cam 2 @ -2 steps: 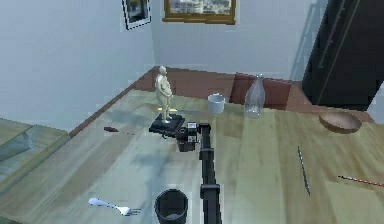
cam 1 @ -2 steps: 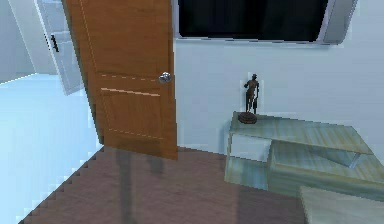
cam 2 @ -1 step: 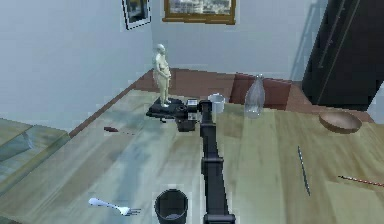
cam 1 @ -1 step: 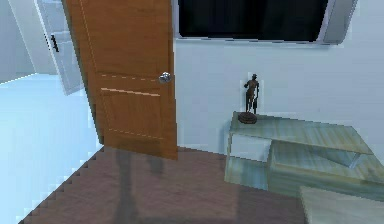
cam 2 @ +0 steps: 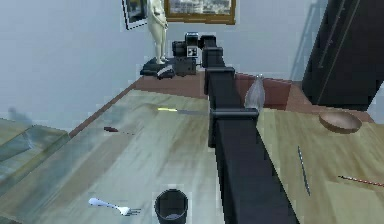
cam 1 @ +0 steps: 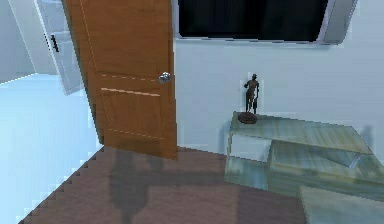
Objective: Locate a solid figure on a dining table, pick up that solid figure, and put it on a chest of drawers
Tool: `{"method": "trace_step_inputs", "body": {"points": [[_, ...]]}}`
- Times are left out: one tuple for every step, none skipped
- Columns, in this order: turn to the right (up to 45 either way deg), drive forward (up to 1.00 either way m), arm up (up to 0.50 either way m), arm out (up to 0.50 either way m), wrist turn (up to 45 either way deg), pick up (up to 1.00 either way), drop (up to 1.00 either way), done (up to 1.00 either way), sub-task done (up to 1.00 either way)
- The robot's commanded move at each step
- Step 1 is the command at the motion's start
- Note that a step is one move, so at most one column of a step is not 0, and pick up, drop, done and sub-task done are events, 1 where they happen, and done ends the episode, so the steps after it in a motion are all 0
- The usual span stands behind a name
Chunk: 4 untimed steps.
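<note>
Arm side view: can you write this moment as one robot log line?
arm: out over wooden table | jaws: near pale statue | hold: cannot tell | near edge: fork, dark cup

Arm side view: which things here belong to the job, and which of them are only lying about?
For the job: pale statue; table.
Lying about: fork; black cup; bowl; wall picture.

Pale, slender figure is upright at the gripper's fingers, beyond the wooden table's far edge.
</note>
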Motion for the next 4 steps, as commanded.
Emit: {"method": "trace_step_inputs", "body": {"points": [[0.0,0.0,0.0,0.0,-45.0,0.0,0.0,0.0,0.0],[0.0,0.0,0.0,0.0,-45.0,0.0,0.0,0.0,0.0],[0.0,0.0,0.0,0.0,-24.0,0.0,0.0,0.0,0.0],[0.0,0.0,0.0,-0.48,0.0,0.0,0.0,0.0,0.0]]}}
